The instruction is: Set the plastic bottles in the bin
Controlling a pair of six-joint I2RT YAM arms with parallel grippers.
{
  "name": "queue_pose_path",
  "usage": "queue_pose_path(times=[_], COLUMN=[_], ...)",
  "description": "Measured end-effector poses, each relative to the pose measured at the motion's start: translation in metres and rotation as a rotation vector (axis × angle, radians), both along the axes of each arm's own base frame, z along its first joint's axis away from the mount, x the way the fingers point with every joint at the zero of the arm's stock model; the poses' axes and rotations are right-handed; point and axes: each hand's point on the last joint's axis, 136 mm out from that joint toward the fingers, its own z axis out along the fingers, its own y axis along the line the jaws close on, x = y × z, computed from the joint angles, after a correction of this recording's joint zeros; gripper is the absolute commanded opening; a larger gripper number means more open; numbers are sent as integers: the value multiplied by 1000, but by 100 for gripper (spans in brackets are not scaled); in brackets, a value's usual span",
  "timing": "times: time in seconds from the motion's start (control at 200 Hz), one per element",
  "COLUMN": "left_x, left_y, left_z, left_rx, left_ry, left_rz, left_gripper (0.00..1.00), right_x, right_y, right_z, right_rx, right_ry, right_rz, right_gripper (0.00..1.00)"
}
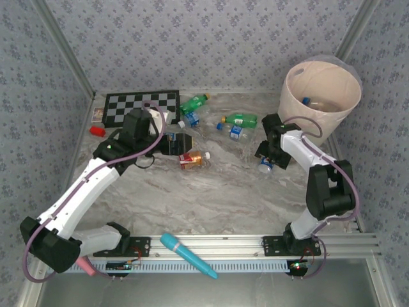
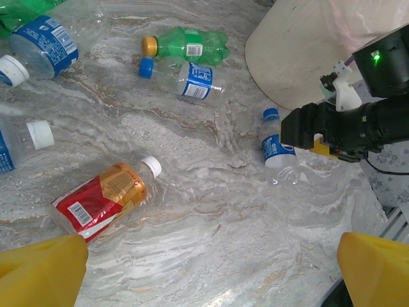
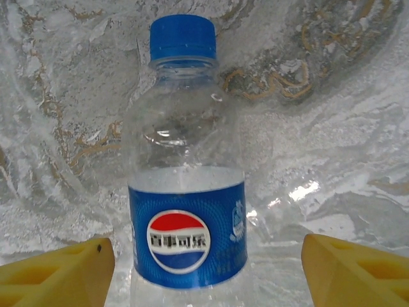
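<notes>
Bottle [image 3: 185, 185], blue cap, lies on the worktop [image 3: 332, 128] near the bin [image 1: 335, 121], between the right fingers [image 3: 57, 275] — apart, not gripping. Left fingers [image 2: 38, 272] apart too. Risk: round slick plastic may roll or squirt out on closing.

Table [image 1: 211, 192] = glossy, smooth marble-look top; bottle [image 3: 185, 128] clear shiny thin plastic w/ glossy blue printed label [image 3: 188, 233] & ridged blue plastic cap [image 3: 182, 37]; bin [image 2: 287, 57] matt pale plastic, lined w/ thin clear film bag [image 2: 377, 22]; right gripper fingers [image 3: 57, 272] matt yellow plastic; front rail [image 1: 223, 243] ribbed metal.
</notes>
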Motion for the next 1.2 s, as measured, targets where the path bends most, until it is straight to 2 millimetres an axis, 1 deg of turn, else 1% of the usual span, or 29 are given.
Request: queue_pose_path(times=[0.12, 0.245, 0.34, 0.425, 0.535, 0.6, 0.695, 0.82, 0.915, 1.01, 1.119, 1.199], left_x=[-2, -3, -3, -3, -3, -3, -4, -7, -8, -8, -7, -6], left_y=[2, 5, 8, 9, 10, 10, 11, 13, 15, 16, 18, 19], left_z=[0, 1, 2, 4, 4, 4, 2, -1, -2, -1, -1, -1], left_rx=[3, 7, 11, 9, 11, 11, 12, 17, 18, 19, 22, 25], left_ry=[-2, -9, -15, -20, -20, -19, -18, -13, -15, -18, -19, -22], left_rz=[5, 14, 22, 25, 29, 29, 29, 33, 40, 45, 55, 61], left_gripper=[100, 100, 100, 100, 100, 100, 100, 100, 100, 100, 100, 100], right_x=[3, 3, 5, 7, 9, 9, 8, 8, 7, 13, 26, 34], right_y=[2, 2, 2, 4, 6, 8, 11, 15, 23, 35, 50, 60], right_z=[-14, -25, -30, -32, -37, -40, -45, -43, -39, -26, -1, 25], right_rx=[0, -4, -5, -5, -4, -7, -18, -43, -65, -85, -100, -101], right_ry=[26, 47, 50, 47, 48, 52, 66, 58, 56, 35, -30, -92], right_rz=[-3, -8, -9, -4, 1, 10, 32, 60, 95, 140, 186, 219], right_gripper=[77, 74, 72, 68, 67, 63, 52, 52, 52, 52, 52, 51])
